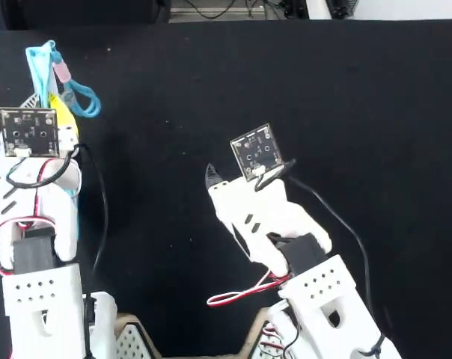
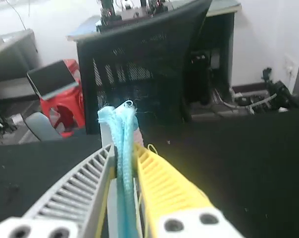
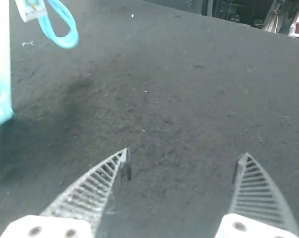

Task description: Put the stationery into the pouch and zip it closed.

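Observation:
My left gripper (image 2: 123, 148) is shut on the light blue pouch (image 2: 121, 130), whose edge is pinched between the grey finger and the yellow finger (image 2: 159, 176). From above, the pouch (image 1: 40, 66) stands edge-on at the far left of the black table, beyond the left gripper (image 1: 55, 105). A blue loop strap (image 1: 85, 105) and a pink tag (image 1: 61, 72) hang from it. My right gripper (image 3: 181, 159) is open and holds nothing, well above bare table near the middle (image 1: 220, 176). In its wrist view the strap (image 3: 61, 26) and pouch side (image 3: 1, 69) lie farther off.
The black table (image 1: 323, 97) stretches wide to the right and far side. Red and black cables (image 1: 241, 293) trail near the arm bases at the front edge. Behind the table stand a black mesh chair (image 2: 139, 64) and a red stool (image 2: 65, 101).

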